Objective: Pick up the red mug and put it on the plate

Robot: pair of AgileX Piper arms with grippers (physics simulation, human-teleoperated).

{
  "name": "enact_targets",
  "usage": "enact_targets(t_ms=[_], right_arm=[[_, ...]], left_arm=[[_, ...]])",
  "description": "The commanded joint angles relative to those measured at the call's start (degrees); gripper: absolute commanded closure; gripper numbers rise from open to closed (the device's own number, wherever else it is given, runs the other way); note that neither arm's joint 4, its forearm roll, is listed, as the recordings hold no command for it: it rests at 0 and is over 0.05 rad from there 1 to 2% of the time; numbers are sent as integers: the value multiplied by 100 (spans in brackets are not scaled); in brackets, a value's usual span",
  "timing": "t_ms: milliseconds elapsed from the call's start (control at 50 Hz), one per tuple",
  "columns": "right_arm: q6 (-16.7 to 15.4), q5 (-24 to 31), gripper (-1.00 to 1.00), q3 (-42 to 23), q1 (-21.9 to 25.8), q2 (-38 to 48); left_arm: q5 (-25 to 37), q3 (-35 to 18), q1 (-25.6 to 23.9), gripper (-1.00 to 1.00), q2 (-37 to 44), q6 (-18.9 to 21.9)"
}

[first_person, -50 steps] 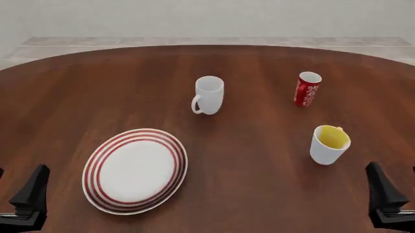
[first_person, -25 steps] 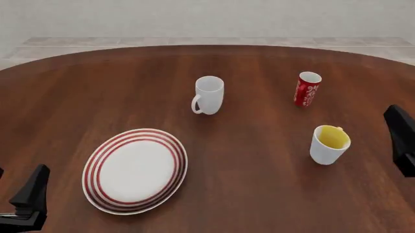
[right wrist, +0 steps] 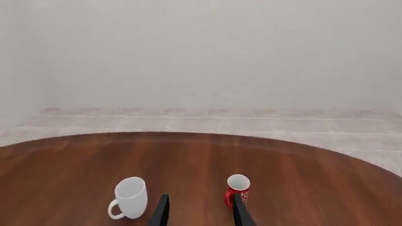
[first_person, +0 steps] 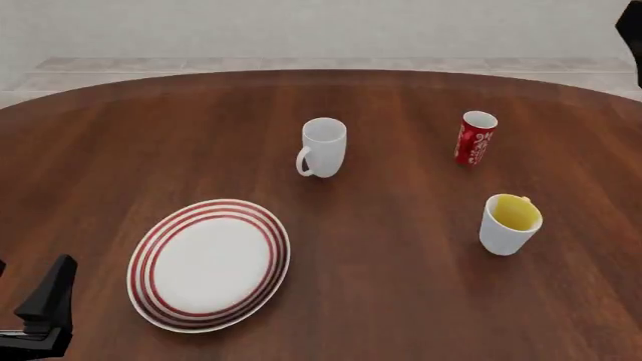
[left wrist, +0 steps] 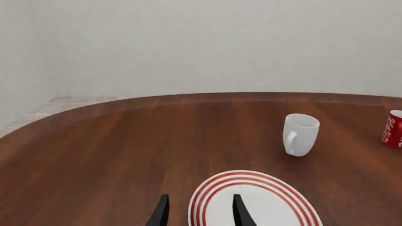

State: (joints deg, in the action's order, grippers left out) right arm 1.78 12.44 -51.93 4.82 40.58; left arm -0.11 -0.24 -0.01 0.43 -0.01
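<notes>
Red mug and ringed plate are the two things at stake, and going by size: the dark brown wooden round table (first_person: 422, 301) carries everything; on its near left lies the large round white plate with concentric red rings (first_person: 209, 265), bare; the plain white handled mug (first_person: 323, 147) stands mid-table, the white mug with a yellow inside (first_person: 510, 223) nearer on the right, and the small slim red cylindrical mug with white lettering (first_person: 476, 138) stands upright at the far right, well apart from the plate. Judging by this, the step in hand is the approach: nothing is grasped. The right gripper (right wrist: 198, 212) looks from high up toward the red mug, fingers parted and empty; the left gripper (left wrist: 198, 212) hangs to the left of the plate, likewise parted and empty. Next, the right arm should descend, straddle the mug squarely, and close without nudging the yellow-lined mug
</notes>
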Motion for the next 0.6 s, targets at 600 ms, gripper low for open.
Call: enact_targets(t_ms=[600], right_arm=[[1921,1018,-100,-2806,-472,2747]], left_arm=[[0,0,1,-100,0,-1]])
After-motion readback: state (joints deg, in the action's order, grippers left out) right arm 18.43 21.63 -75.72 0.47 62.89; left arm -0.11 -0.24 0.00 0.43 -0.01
